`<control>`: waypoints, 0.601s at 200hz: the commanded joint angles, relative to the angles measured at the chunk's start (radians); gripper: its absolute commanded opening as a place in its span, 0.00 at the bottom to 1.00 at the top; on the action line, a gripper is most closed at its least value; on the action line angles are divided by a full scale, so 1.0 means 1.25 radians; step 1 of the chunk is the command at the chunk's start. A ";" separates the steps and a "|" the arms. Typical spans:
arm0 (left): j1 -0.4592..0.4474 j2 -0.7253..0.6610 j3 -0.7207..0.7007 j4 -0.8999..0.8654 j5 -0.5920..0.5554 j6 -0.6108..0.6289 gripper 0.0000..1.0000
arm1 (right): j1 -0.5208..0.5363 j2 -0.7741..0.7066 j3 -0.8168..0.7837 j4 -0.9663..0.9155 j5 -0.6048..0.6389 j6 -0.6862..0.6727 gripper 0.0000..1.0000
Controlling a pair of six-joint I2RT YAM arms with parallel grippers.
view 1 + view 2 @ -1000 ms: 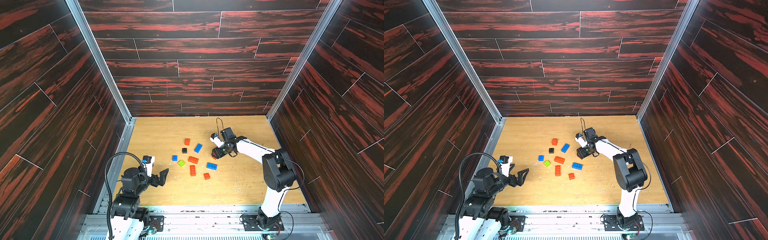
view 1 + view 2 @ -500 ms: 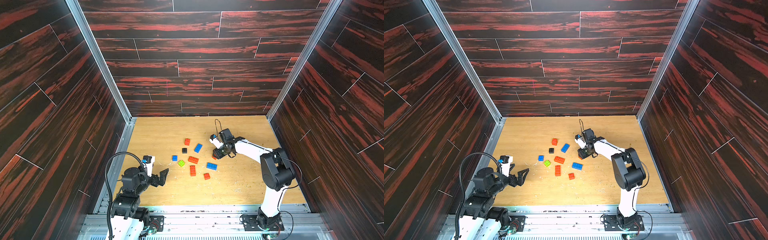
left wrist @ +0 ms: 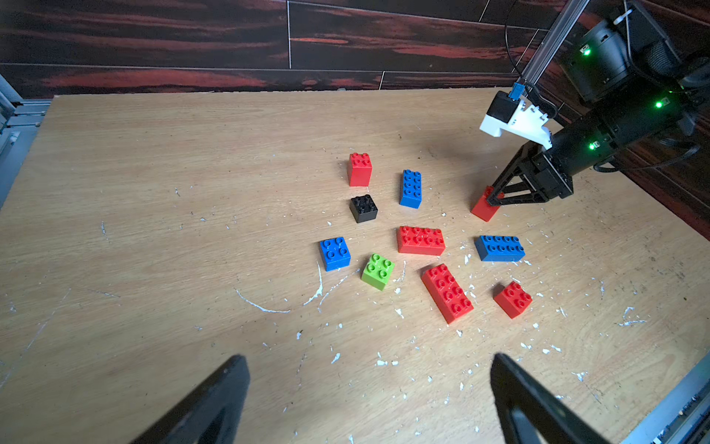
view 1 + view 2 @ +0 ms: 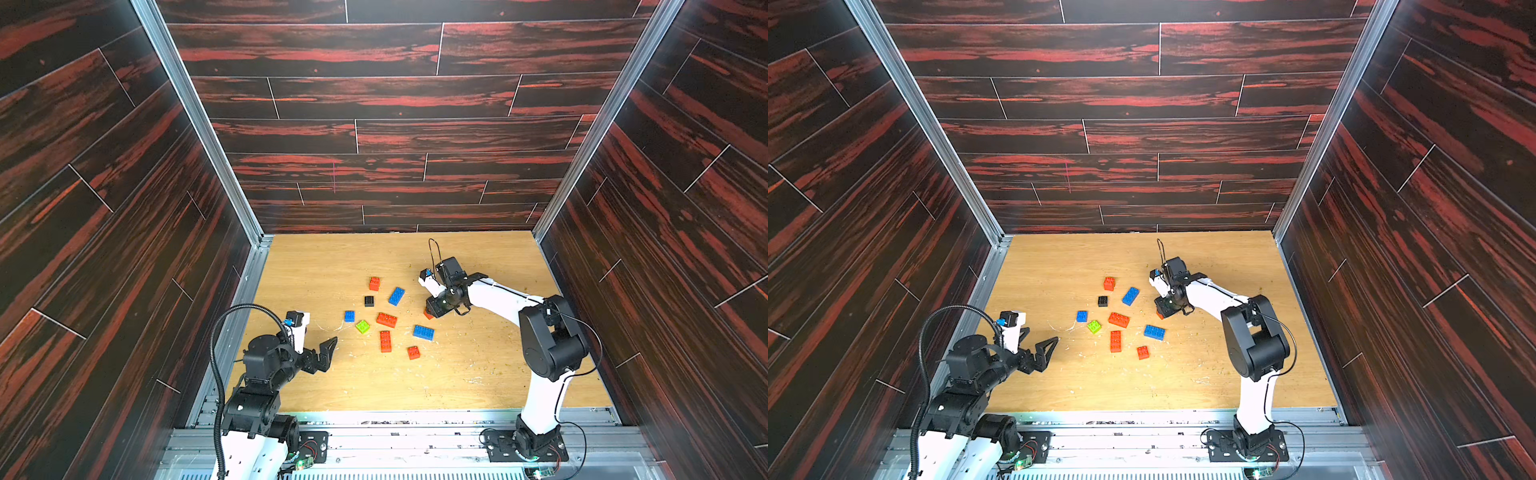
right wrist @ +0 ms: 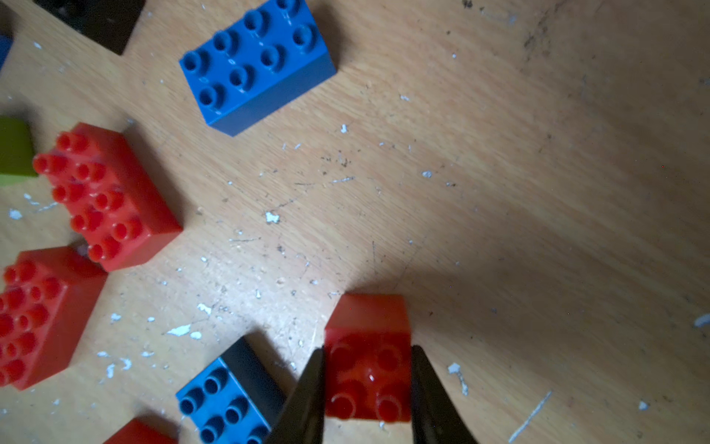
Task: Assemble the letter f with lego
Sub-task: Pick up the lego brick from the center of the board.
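Right end effector point(image 5: 367, 351) pinches the small red square studded plastic brick point(image 5: 367, 315) by 2 sides. The brick sits on the wooden counter point(image 5: 538, 192) near other loose lego bricks point(image 3: 420, 240), prob ready for lifting. Left end effector point(image 3: 369, 365) hangs back, spread wide.

The right pincer point(image 5: 367, 350) grips a red square brick point(image 5: 367, 315). A blue oblong brick point(image 5: 226, 399) sits just beside one finger point(image 5: 303, 396), leaving only a narrow gap there. Past the other finger point(image 5: 430, 396) the table point(image 5: 557, 192) lies bare. Ahead of the left pincer point(image 3: 369, 356), its jaws spread wide, the table runs bare up to the lime green brick point(image 3: 378, 271).
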 commanded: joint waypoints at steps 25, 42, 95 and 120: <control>-0.004 0.012 0.002 -0.001 0.003 0.006 1.00 | 0.035 -0.033 0.071 -0.097 0.043 0.152 0.16; -0.004 0.013 0.001 -0.001 0.003 0.006 1.00 | 0.047 -0.039 0.090 -0.132 0.062 0.213 0.15; -0.004 0.012 0.001 0.000 0.007 0.007 1.00 | 0.144 -0.055 0.118 -0.226 0.118 0.357 0.13; -0.006 0.016 0.001 0.001 0.005 0.007 1.00 | 0.197 -0.050 0.130 -0.243 0.128 0.408 0.13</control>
